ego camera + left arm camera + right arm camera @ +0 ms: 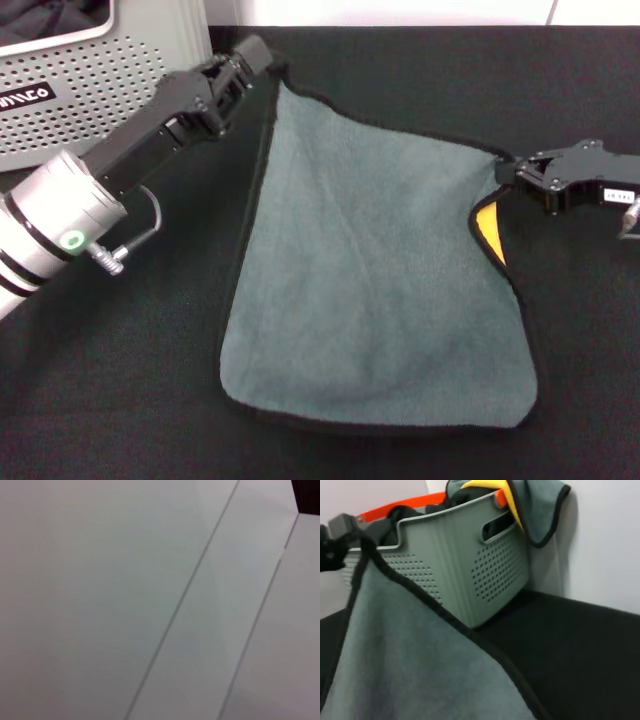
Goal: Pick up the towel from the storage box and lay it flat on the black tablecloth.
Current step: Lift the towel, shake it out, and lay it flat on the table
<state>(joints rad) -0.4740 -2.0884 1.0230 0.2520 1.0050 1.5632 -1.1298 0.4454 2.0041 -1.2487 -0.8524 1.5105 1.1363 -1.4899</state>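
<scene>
Left wrist cam: pale white-grey flat surface (100,600) fills nearly the whole frame. Two thin dark seam lines (185,595) run diagonally across it, roughly parallel. Small dark patch (306,495) in one corner; can't tell what it is.

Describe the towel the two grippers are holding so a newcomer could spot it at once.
Start from the black tablecloth that covers the table, with the storage box at its far left corner. Spread in the middle, stretched between the left gripper and the right gripper, is the towel. It is fluffy grey-teal with a dark stitched edge, and a yellow-orange underside peeks out near the right gripper.
</scene>
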